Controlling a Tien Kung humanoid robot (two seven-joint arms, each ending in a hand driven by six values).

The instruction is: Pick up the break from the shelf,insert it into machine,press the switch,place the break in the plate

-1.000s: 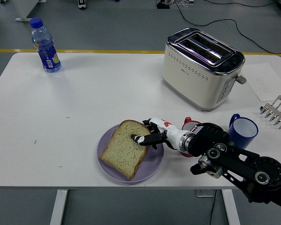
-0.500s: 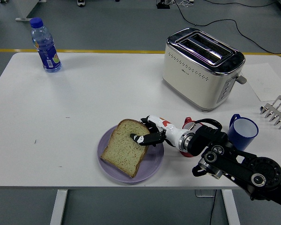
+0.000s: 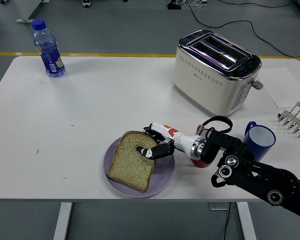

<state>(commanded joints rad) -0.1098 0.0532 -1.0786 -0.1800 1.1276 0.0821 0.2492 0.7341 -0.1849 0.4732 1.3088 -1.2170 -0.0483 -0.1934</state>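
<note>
A slice of bread (image 3: 130,161) lies nearly flat on the purple plate (image 3: 162,180) near the table's front edge. My right hand (image 3: 147,140) reaches in from the lower right and is opening at the slice's upper right corner, with the thumb on the bread's top face and the other fingers along its far edge. The cream and chrome toaster (image 3: 215,72) stands at the back right, both slots showing nothing inside. The metal shelf rack (image 3: 296,119) sits at the right edge, holding nothing. My left arm is out of the picture.
A blue cup (image 3: 259,141) stands just right of my forearm, with a red object (image 3: 202,161) partly hidden under the wrist. A water bottle (image 3: 48,48) stands at the back left. A sheet of paper (image 3: 285,87) lies right of the toaster.
My right hand has slid a little left, and the bread has shifted left and towards the near edge with it, settling further onto the plate.
</note>
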